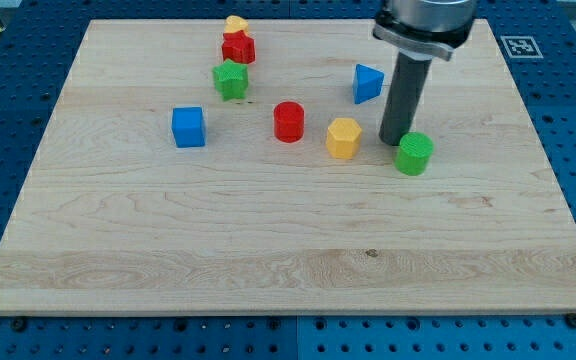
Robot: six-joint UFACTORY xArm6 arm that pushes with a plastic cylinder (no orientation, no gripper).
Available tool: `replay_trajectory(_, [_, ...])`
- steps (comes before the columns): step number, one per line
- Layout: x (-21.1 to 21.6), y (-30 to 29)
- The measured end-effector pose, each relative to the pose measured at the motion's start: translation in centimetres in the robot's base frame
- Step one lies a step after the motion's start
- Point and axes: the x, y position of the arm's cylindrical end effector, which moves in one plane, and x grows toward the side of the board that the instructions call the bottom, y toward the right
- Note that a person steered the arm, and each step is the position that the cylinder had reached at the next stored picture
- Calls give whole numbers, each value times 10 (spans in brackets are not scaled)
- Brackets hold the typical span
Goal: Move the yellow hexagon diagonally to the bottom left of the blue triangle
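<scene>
The yellow hexagon [343,137] sits on the wooden board, below and a little to the left of the blue triangle [368,83]. My tip [396,140] rests on the board just right of the hexagon, with a small gap between them. It stands right beside the green cylinder [414,153], at that block's upper left, and below and right of the blue triangle.
A red cylinder [288,121] lies left of the hexagon. A blue cube [188,127] is further left. A green star [231,80], a red star [238,47] and a yellow block [235,24] stand in a column near the view's top. The board's edge [298,316] runs along the bottom.
</scene>
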Motion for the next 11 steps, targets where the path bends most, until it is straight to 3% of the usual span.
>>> replay_trajectory(6, [-20, -61])
replay_trajectory(11, [20, -115])
